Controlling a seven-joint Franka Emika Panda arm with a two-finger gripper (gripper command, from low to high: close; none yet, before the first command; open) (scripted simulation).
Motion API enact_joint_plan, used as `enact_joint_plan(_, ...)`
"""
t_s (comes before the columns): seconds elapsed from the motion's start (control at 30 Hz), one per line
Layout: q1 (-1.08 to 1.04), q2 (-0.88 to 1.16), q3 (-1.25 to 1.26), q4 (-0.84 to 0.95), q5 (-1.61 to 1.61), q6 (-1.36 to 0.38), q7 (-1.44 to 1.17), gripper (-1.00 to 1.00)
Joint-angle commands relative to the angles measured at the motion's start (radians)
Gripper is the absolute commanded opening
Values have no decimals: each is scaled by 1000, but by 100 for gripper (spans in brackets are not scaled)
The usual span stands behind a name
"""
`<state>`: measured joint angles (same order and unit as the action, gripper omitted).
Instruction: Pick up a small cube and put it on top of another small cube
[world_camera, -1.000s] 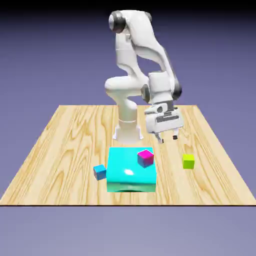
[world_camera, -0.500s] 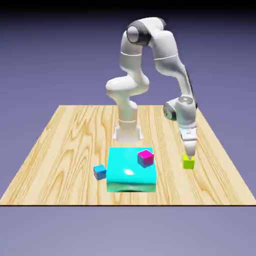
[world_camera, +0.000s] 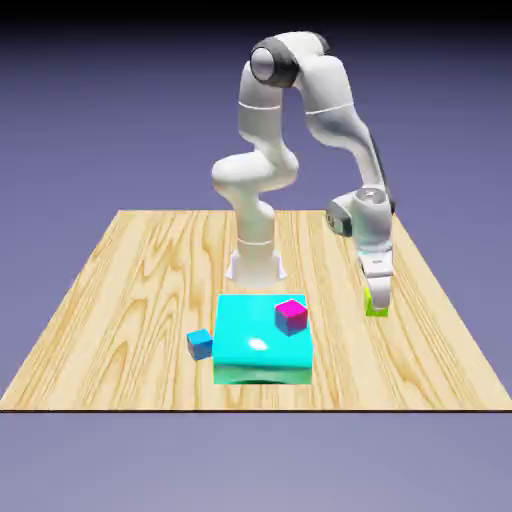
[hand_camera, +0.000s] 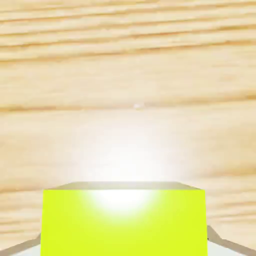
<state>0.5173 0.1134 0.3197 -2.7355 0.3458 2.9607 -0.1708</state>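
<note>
The small lime cube (world_camera: 377, 308) sits between the fingers of my gripper (world_camera: 377, 299), near the exterior view's right, and appears slightly above the wooden table (world_camera: 130, 300). In the hand view the lime cube (hand_camera: 124, 222) fills the bottom of the picture, with a grey fingertip (hand_camera: 222, 243) showing at each lower corner. The gripper is shut on it. The small blue cube (world_camera: 200, 344) rests on the table at the left side of the big cyan block (world_camera: 258, 345), well away from the gripper.
A magenta cube (world_camera: 291, 315) stands on the cyan block's top near its far right corner. The robot's base (world_camera: 254, 262) rises behind the block. Only wood grain shows beyond the cube in the hand view.
The arm swung to the exterior view's right and came down over the lime cube. The fingers then closed on the cube, which now sits a little higher in the picture.
</note>
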Motion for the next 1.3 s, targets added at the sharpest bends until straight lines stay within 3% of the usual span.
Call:
enact_joint_plan(0.0,1,13,-36,27,-3,-12,11,-100)
enact_joint_plan(0.43,7,173,-506,381,-47,-181,148,-100)
enact_joint_plan(0.53,-100,156,-572,400,-55,-245,25,-100)
enact_joint_plan(1.27,-796,-162,-350,50,-54,-394,-932,-100)
